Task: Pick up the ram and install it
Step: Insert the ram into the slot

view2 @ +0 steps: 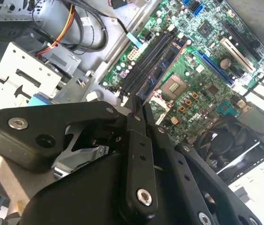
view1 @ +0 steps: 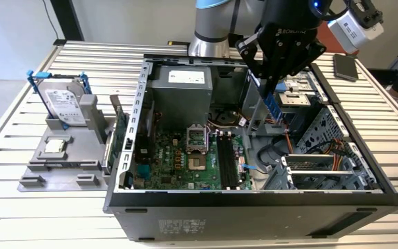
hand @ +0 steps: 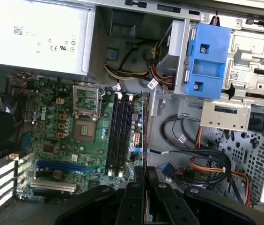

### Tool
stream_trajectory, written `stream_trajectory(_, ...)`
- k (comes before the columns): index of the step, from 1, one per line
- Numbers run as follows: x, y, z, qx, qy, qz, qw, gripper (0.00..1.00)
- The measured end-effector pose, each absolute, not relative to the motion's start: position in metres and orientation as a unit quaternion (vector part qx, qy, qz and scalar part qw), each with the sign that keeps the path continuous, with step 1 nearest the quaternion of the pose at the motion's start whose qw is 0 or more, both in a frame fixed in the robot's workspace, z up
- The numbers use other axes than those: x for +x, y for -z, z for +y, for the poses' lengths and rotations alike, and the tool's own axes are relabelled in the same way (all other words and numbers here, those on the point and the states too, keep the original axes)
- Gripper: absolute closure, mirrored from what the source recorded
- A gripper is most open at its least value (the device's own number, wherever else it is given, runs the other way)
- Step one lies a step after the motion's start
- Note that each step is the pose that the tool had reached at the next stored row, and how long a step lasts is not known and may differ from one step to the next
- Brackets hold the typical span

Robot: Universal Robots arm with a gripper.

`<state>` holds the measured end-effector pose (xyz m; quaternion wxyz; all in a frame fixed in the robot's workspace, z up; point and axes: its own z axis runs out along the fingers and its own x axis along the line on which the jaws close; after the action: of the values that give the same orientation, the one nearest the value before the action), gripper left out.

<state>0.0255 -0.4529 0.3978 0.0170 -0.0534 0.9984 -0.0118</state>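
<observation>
My gripper (view1: 271,82) hangs over the open computer case, shut on the ram (view1: 273,106), a thin dark-blue stick pointing down into the case. In the first wrist view the ram (hand: 144,133) runs edge-on out from between the black fingers (hand: 136,197), beside the black memory slots (hand: 119,133) and parallel to them. In the second wrist view its blue face with chips (view2: 164,68) lies along the slots (view2: 143,65). In the exterior view the stick is above the motherboard, to the right of the slots (view1: 228,158), clear of them.
The grey power supply (view1: 178,93) and an empty processor socket (view1: 195,137) are inside the case. A blue drive bracket (hand: 208,61) and loose cables (hand: 202,164) sit past the slots. A grey tray (view1: 60,155) outside holds a hard drive (view1: 64,104), a silver chip (view1: 54,146) and a green card (view1: 121,137).
</observation>
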Motion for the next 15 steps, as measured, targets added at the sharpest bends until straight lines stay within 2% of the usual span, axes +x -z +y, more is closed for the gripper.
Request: stream_trajectory(15,0.025,-0.379,-0.453,-0.021,0.012,1.000,0.014,1.00)
